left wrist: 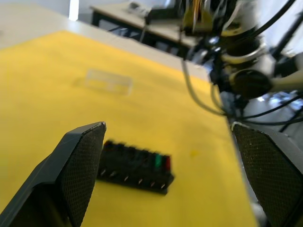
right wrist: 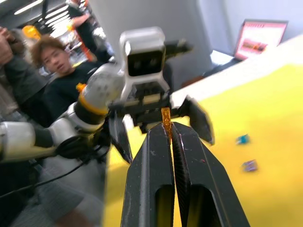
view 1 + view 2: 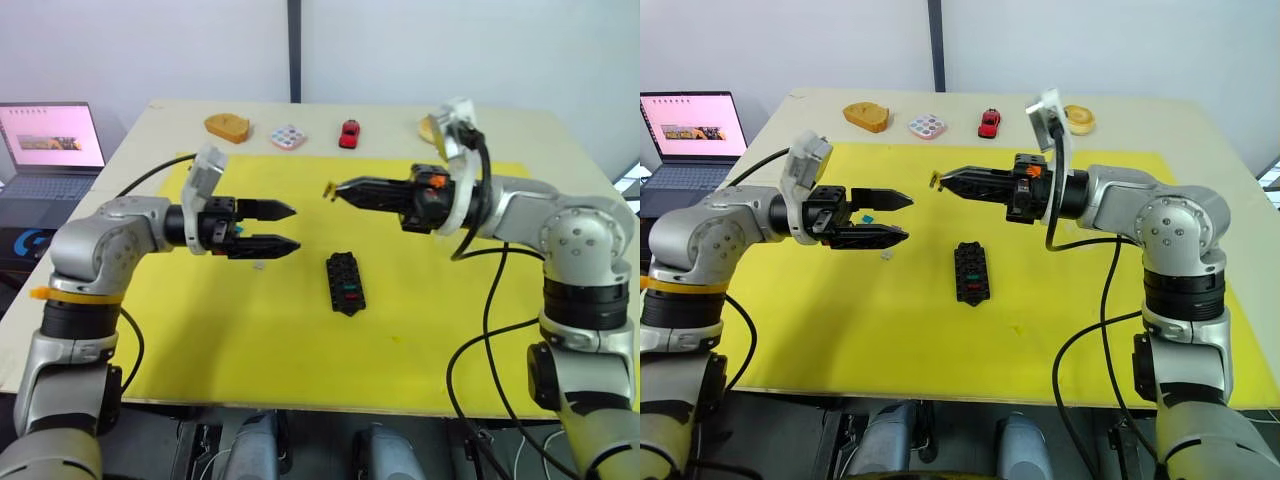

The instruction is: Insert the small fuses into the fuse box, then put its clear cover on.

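The black fuse box (image 3: 345, 284) lies in the middle of the yellow mat, with a green and a red fuse seated in it. My right gripper (image 3: 336, 189) hovers above and behind the box, shut on an amber fuse (image 2: 166, 118) that sticks out of its tips. To the left of the box my left gripper (image 3: 296, 227) is held open above the mat, empty. A teal fuse (image 3: 868, 216) and a greyish fuse (image 3: 885, 256) lie loose on the mat near it. The clear cover (image 1: 108, 80) rests flat on the mat beyond the box in the left wrist view.
Along the table's back edge stand an orange block (image 3: 228, 127), a white tile with coloured dots (image 3: 288, 137), a red toy car (image 3: 349, 132) and a yellow roll (image 3: 1077, 119). A laptop (image 3: 50, 140) is at the far left. People (image 2: 52, 61) sit behind the robot.
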`<state>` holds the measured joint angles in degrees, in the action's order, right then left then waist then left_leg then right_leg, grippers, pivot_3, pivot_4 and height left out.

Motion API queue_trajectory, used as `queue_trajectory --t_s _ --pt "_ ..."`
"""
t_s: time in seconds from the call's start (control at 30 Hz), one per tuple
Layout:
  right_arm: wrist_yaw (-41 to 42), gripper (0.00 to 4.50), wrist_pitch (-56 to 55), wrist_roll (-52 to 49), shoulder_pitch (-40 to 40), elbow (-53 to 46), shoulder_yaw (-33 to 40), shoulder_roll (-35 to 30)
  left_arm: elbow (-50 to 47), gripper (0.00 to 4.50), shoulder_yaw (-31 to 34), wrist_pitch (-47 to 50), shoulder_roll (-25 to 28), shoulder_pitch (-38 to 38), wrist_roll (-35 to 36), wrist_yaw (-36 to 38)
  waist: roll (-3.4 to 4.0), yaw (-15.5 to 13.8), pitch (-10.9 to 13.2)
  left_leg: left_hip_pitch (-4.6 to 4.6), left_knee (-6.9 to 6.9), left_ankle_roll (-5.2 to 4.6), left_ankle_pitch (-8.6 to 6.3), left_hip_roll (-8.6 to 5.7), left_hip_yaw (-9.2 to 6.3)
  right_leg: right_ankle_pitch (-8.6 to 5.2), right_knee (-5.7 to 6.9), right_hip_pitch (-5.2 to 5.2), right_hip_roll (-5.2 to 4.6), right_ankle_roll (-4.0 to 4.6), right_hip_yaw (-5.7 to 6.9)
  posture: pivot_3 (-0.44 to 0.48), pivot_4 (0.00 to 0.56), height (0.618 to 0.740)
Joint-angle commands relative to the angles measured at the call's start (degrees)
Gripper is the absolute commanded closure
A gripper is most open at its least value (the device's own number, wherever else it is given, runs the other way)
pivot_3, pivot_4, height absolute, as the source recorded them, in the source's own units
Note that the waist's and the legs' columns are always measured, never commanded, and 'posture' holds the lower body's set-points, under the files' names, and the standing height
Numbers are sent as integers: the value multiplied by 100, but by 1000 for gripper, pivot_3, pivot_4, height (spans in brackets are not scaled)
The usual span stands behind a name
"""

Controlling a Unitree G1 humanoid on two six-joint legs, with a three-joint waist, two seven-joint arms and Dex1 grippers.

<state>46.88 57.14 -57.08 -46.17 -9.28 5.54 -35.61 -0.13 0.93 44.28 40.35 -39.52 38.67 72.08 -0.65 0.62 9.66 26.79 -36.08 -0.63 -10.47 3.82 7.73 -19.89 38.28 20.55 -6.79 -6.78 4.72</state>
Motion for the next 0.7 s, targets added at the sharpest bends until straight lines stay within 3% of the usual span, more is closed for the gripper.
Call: queue_trajectory --t_s 0.03,0.37,0.7 --pt "683 4500 -662 634 64 -33 -208 -379 -95 20 168 -399 197 150 -223 -46 0 5 0 -1 1 0 0 0 2 0 -1 1 0 0 0 0 150 740" --pt "1923 4500 -2112 2059 606 -158 -1110 -746 -807 20 68 -1081 1044 1149 -711 293 2 -1 2 5 4 3 1 2 6 0 -5 15 0 0 -3 0 150 740" --pt "2371 4500 -3509 3185 1000 462 -1730 -431 -1400 20 -75 -1104 817 1711 -678 -5 2 2 2 5 -1 4 2 2 4 0 -2 20 1 0 -2 0 150 740"
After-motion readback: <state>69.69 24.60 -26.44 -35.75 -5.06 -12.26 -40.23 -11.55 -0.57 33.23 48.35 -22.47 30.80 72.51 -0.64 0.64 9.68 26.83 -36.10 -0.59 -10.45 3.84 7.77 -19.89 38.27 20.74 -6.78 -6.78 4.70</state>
